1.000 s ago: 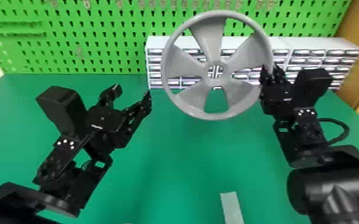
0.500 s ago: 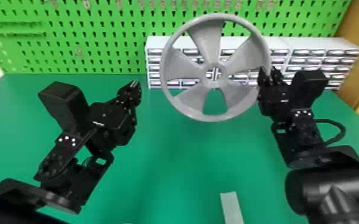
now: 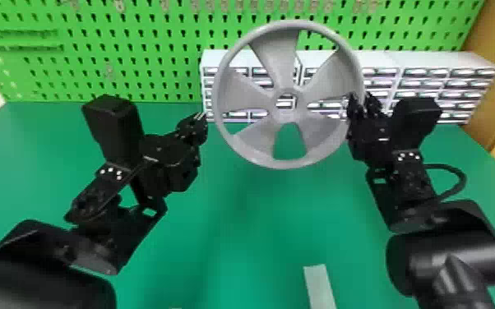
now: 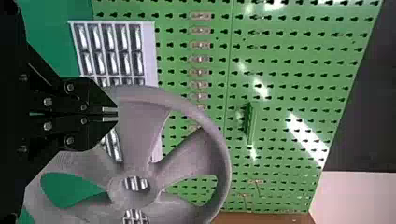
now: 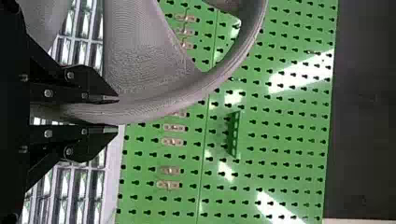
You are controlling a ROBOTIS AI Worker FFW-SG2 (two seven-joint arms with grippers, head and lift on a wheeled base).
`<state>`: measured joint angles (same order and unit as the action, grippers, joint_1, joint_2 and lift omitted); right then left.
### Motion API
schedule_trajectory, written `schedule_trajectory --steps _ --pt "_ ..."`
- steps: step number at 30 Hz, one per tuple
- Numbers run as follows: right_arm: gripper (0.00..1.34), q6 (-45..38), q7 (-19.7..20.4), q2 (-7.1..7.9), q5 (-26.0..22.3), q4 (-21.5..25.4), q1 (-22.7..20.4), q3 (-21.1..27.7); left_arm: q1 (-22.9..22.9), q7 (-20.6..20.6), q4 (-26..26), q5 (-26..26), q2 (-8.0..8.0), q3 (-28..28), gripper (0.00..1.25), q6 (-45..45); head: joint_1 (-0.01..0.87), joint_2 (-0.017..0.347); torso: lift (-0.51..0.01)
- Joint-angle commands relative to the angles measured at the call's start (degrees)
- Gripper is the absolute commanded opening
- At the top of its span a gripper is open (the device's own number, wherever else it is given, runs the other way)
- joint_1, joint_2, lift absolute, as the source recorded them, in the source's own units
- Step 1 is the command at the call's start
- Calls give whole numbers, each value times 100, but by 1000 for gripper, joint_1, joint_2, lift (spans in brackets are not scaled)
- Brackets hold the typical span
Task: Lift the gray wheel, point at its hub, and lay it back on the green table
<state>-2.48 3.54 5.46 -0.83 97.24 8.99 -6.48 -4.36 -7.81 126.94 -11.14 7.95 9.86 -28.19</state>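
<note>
We seem to be in a workshop or robotics lab: we see a green bench, a green perforated tool panel standing behind it, and pale racks of small drawers lined up along its foot.

Plain gray across the wheel, finely lined in the right wrist view. Deep green on the table; brighter green on the pegboard, patterned with rows of dark keyhole-shaped slots. White on the drawer units, gridded with silvery, dark-edged bars. Black on the left gripper and right gripper; 4 white dots against black on the left arm. Pale gray on the strip.
</note>
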Motion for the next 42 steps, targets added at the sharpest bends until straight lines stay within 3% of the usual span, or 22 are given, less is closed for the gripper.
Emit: schedule_trajectory --steps 1,10,23,42 --pt "160 2 6 -1 -5 -21 7 -64 234 -18 -222 -116 -48 192 20 -143 692 48 -93" --pt "160 2 6 -1 -14 -126 51 -196 744 166 -521 -134 -92 649 22 -363 692 48 -93" --pt "160 2 15 -54 -40 -381 270 -442 1201 948 -916 -2 -83 1379 22 -354 692 48 -93" --pt "160 72 86 -63 -49 -443 314 -565 1587 2029 -1312 182 -40 2029 22 -266 692 48 -93"
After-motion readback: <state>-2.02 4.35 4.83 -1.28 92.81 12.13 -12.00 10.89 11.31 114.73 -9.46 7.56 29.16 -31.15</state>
